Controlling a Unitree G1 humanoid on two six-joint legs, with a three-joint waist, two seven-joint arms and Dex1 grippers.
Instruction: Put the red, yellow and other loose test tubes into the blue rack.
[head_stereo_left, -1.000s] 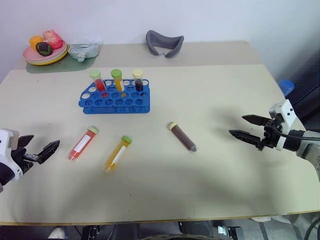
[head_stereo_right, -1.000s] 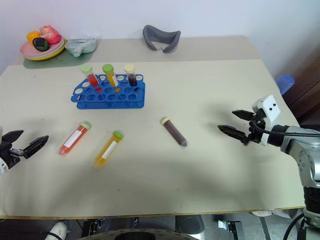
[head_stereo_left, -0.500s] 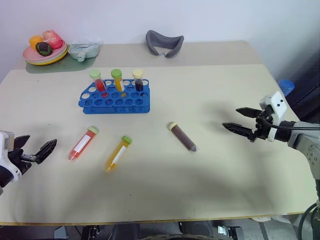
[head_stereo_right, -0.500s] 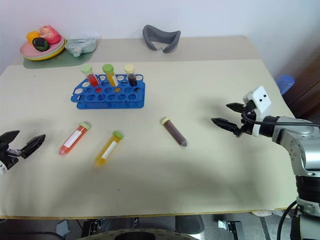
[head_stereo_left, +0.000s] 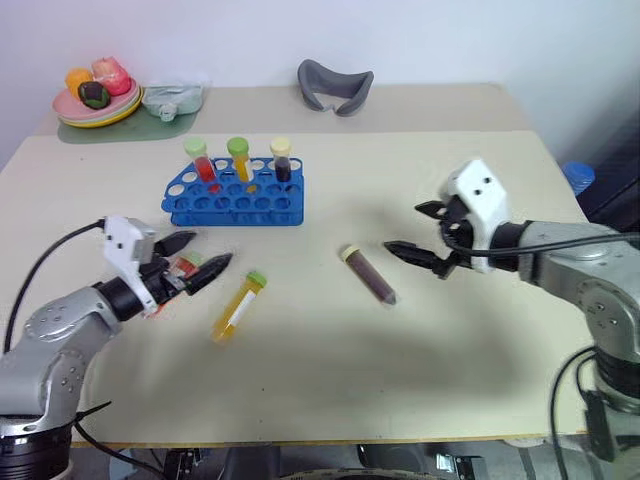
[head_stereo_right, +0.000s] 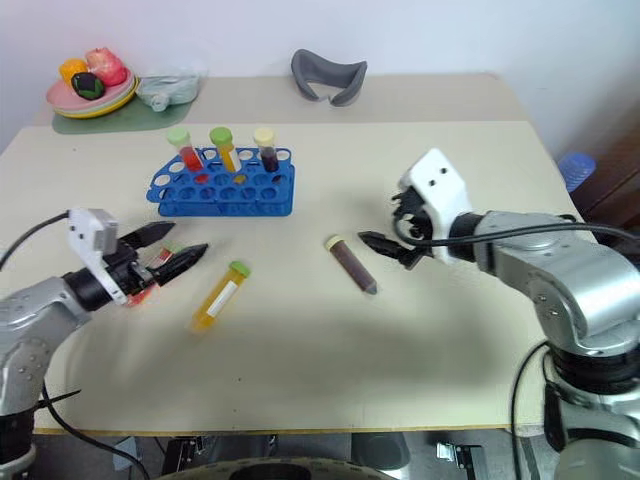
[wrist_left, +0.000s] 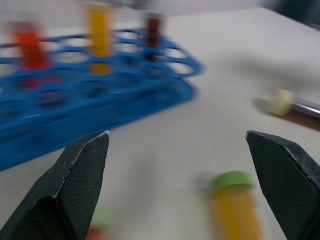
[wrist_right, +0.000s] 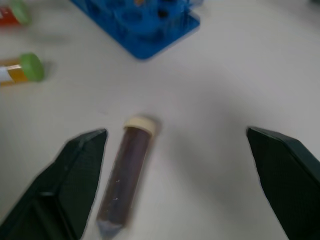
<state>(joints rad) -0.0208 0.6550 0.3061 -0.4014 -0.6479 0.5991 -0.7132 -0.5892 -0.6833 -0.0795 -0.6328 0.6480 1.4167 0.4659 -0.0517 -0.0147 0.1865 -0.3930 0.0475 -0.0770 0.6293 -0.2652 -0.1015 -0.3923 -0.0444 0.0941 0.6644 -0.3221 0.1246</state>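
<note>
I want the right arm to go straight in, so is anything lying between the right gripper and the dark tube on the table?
Nothing visible does. The right gripper hangs open beside the dark tube, with bare table between them; the yellow tube and the blue rack lie farther off, toward the robot's left.

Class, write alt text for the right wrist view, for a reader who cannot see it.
Two open black gripper fingers frame a dark brown test tube with a cream cap, lying on a pale table. Beyond it are a blue rack corner and a green-capped yellow tube.
</note>
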